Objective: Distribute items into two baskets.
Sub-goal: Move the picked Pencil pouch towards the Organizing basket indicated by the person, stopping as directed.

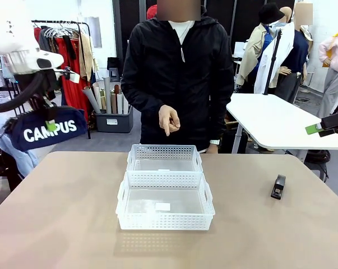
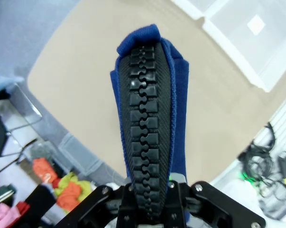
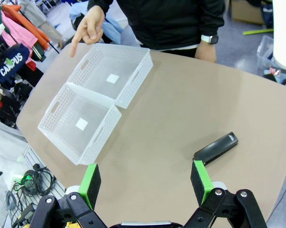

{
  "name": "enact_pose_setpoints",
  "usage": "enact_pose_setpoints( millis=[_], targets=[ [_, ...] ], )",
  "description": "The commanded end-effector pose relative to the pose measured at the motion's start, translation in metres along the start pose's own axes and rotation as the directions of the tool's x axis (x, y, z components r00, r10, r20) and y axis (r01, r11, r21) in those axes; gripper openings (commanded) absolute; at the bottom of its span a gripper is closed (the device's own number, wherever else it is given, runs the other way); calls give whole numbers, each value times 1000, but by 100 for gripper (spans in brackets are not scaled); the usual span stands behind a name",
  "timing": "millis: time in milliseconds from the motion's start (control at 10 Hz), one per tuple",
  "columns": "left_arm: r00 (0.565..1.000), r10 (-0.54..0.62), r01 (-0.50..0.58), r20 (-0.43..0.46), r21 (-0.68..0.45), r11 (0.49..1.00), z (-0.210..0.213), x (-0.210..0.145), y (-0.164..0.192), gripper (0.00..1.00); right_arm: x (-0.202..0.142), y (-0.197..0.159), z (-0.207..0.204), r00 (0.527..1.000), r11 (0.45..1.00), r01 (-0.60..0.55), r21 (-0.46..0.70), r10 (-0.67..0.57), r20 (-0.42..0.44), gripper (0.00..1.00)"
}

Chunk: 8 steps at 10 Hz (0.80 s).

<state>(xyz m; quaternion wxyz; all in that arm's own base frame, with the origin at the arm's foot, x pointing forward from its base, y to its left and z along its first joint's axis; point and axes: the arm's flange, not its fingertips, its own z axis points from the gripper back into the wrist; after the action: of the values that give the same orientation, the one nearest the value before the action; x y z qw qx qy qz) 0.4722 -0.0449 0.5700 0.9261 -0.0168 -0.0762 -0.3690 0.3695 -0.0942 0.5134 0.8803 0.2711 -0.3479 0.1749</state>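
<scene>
Right tool cut off by right edge.

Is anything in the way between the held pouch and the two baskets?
Nothing on the table. The left gripper holds the pouch up at the left, with bare tabletop between it and both baskets. The person's hand points down near the far basket's back rim and could crowd that one.

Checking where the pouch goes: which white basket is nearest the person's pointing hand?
The far basket, on the person's side: the hand points by its far rim; the near basket sits robot-side.
</scene>
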Motion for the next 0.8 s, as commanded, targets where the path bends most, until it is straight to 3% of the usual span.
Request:
enact_pose_setpoints(
  millis=[0, 200, 400, 500, 700],
  targets=[
    [998, -53, 52, 31, 12, 999, -4, -13, -37, 0, 1, -1, 0, 1000, 1000, -4, 20, 4, 18, 100],
    [990, -137, 137, 24, 15, 991, -14, -21, -75, 0, 1, -1, 0, 1000, 1000, -4, 20, 4, 18, 100],
    [984, -177, 177, 3, -31, 984, -19, -22, -78, 0, 1, -1, 0, 1000, 1000, -4, 20, 4, 18, 100],
    [959, -284, 284, 12, -81, 955, -22, -22, -77, 0, 1, -1, 0, 1000, 1000, -4, 20, 4, 18, 100],
    [926, -373, 376, 48, -103, 921, -30, -15, -76, 0, 1, -1, 0, 1000, 1000, -4, 20, 4, 18, 100]
  ],
)
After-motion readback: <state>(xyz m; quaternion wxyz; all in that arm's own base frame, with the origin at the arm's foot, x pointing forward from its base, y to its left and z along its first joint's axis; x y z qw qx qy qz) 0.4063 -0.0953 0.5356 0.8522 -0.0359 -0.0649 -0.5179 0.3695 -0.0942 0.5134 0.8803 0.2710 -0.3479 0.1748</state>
